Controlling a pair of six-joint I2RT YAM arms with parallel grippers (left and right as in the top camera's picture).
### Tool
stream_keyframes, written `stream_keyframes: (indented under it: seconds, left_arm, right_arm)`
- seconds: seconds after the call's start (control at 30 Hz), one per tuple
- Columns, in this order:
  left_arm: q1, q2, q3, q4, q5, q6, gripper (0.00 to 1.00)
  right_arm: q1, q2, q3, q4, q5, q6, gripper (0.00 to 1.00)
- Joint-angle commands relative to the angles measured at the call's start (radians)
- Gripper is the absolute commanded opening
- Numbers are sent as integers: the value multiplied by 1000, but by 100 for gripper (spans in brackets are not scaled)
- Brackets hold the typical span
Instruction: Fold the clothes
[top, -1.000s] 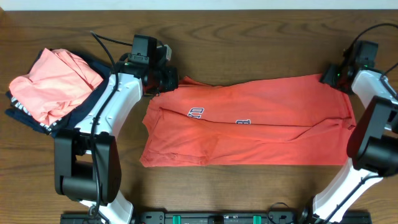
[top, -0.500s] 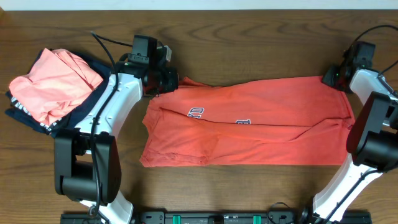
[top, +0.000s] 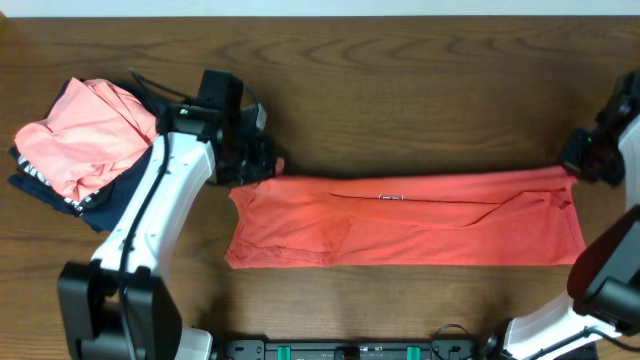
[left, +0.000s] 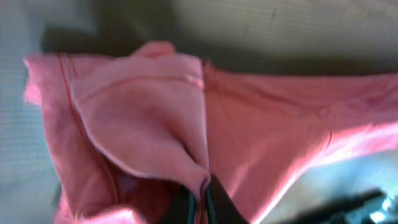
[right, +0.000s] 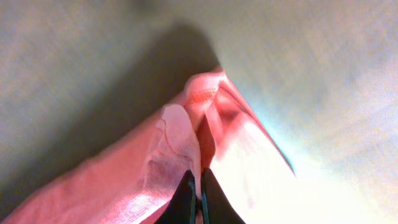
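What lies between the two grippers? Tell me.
The red T-shirt, stretched in a band from the left gripper to the right gripper, each shut on a corner; the overhead view shows it.

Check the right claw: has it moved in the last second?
Yes. The right claw, shut on the T-shirt, has pulled away from the far edge of the table, toward the near side and slightly outward.
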Motion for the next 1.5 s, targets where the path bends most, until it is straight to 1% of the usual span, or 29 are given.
stream_keyframes:
  seconds: [0.0, 0.1, 0.23, 0.33, 0.37, 0.4, 0.43, 0.47, 0.53, 0.63, 0.7, 0.8, 0.83, 0.9, 0.93, 1.03, 1.1, 1.23, 1.27, 1.33, 1.4, 1.47]
  left_arm:
    - [3, -1, 5, -75, -18, 19, 6]
    - [3, 0, -18, -116, -24, 19, 6]
    - [3, 0, -54, -116, -24, 19, 6]
    - [3, 0, -65, -143, -23, 18, 6]
    - [3, 0, -66, -162, -23, 19, 12]
    - [3, 0, -66, -180, -24, 19, 25]
    - [3, 0, -66, -202, -24, 19, 32]
    - [3, 0, -66, -216, -24, 19, 36]
    - [3, 0, -66, -228, -24, 19, 36]
    - [3, 0, -66, -217, -24, 19, 37]
    - [3, 0, -66, -211, -24, 19, 36]
    - [3, 0, -66, -200, -24, 19, 36]
    - [3, 0, -66, -197, -24, 19, 37]
    - [3, 0, -66, -193, -24, 19, 38]
    - [3, 0, -66, -193, -24, 19, 38]
    - [3, 0, -66, -191, -24, 19, 39]
    - [3, 0, -66, -190, -24, 19, 39]
    - [3, 0, -66, -188, -24, 19, 39]
    - [3, 0, -66, -188, -24, 19, 39]
    - [3, 0, -66, -187, -24, 19, 39]
    - [3, 0, -66, -187, -24, 19, 39]
    - [3, 0, -66, -187, -24, 19, 39]
  right_arm:
    - [-19, 9, -8, -94, 72, -47, 1]
    - [-30, 9, -37, -151, 90, -46, 1]
    - [-37, 9, -77, -140, 90, -42, 2]
    - [-37, 9, -92, -131, 90, -42, 22]
    - [-37, 9, -92, -133, 90, -42, 27]
    - [-39, 9, -92, -135, 90, -42, 32]
    - [-40, 9, -92, -139, 90, -42, 40]
    - [-42, 9, -92, -141, 90, -42, 46]
    - [-45, 9, -93, -140, 84, -42, 55]
    - [-48, 9, -101, -120, 50, -47, 59]
    - [-50, 9, -122, -92, 45, -65, 66]
    - [-58, 9, -184, -13, 44, -74, 81]
    - [-62, 9, -206, 13, 41, -84, 82]
    - [-76, 9, -254, 71, 41, -96, 82]
    - [-86, 9, -284, 109, 41, -97, 86]
    - [-109, 10, -325, 166, 38, -107, 86]
    - [-128, 10, -348, 201, 16, -111, 89]
    - [-159, 11, -392, 256, -16, -133, 90]
    - [-164, 11, -400, 269, -30, -133, 88]
    - [-166, 11, -404, 294, -122, -138, 75]
    - [-165, 11, -404, 306, -172, -164, 51]
    - [-166, 11, -404, 305, -176, -171, 24]
